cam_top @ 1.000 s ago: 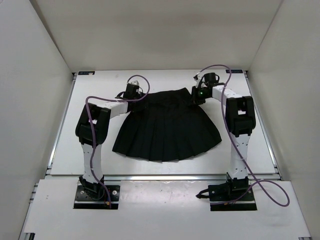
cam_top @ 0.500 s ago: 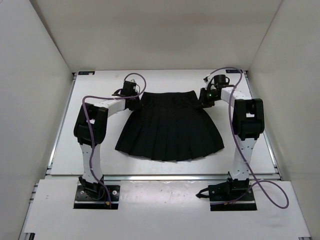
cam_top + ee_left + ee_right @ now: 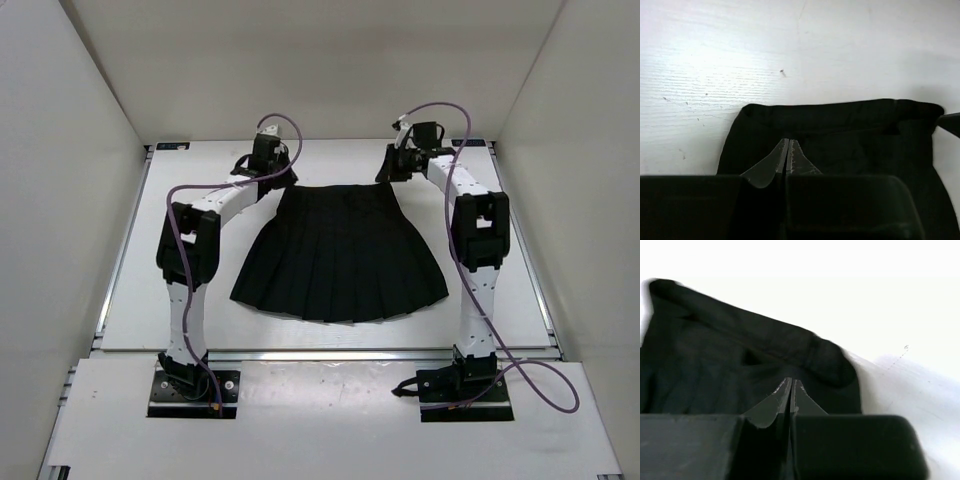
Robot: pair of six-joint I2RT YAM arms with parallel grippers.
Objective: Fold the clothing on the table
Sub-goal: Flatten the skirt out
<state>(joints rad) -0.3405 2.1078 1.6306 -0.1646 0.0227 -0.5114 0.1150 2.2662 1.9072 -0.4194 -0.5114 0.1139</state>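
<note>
A: Where is the soft, matte black pleated skirt (image 3: 340, 255)?

B: Spread flat in the middle of the flat white rectangular tabletop (image 3: 335, 160). Its plain waistband (image 3: 340, 190) is at the far side, and the wider hem (image 3: 340, 312) flares towards the arm bases (image 3: 195, 385). No fold shows, so I judge the task is at its start.

A: Why that way round?

B: Probably so each arm can reach one end of the waistband. That narrow edge offers two handy corners, and a skirt laid flat folds cleanly.

A: And the grasping parts?

B: The black two-finger left gripper (image 3: 789, 150) is at the waistband's left end, and the black two-finger right gripper (image 3: 790, 387) at its right end. In each wrist view the fingers (image 3: 771, 167) are pressed together over dark cloth, with the waistband just beyond the tips.

A: Holding it?

B: No. The cloth lies flat below them, so both are empty.

A: What does the next move call for?

B: In my view, a sure hold on both corners at once, then carrying them evenly towards the hem. If one side leads, the pleats (image 3: 330, 270) would skew, and the loose fabric could slip or drag
</note>
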